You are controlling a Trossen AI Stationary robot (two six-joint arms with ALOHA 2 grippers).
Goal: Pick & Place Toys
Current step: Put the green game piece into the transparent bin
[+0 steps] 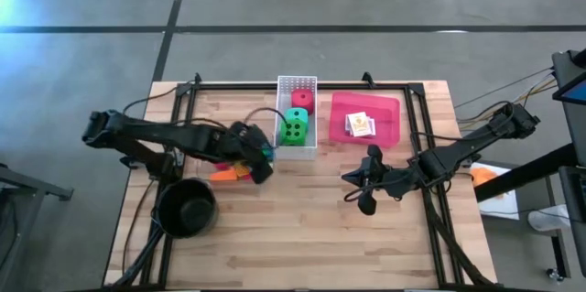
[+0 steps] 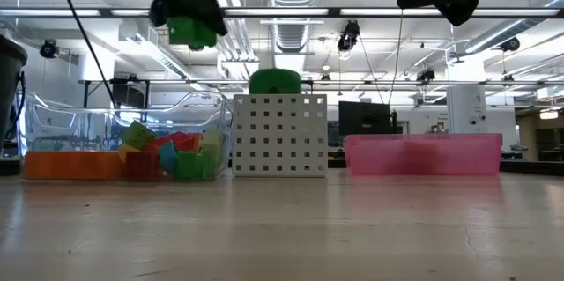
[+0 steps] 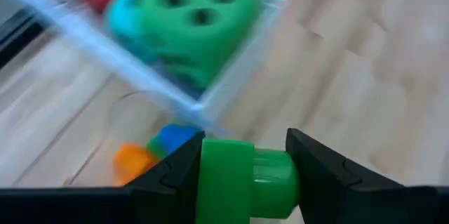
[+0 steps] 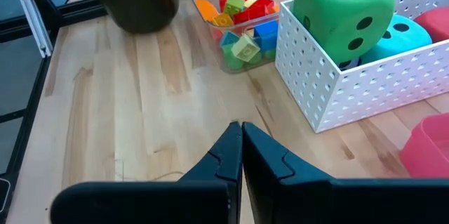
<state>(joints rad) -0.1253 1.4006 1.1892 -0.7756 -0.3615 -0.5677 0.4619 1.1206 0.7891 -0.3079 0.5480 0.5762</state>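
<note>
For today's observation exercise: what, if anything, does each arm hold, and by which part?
The left gripper grips a green brick across its sides, lifted above the table. The right gripper is shut and holds nothing.

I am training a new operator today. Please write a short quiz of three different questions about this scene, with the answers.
1. True or false: the left tool holds a green brick.
2. Which die lies on top in the white basket? A red, B green, C purple.
3. Fill the gap: the right tool hangs over bare table, and its jaws are ____.

Key:
1. True. The green brick sits between its fingers, above the table beside the basket.
2. B. The green die lies above the teal die; the red die is at the far end.
3. Shut, holding nothing.
</note>
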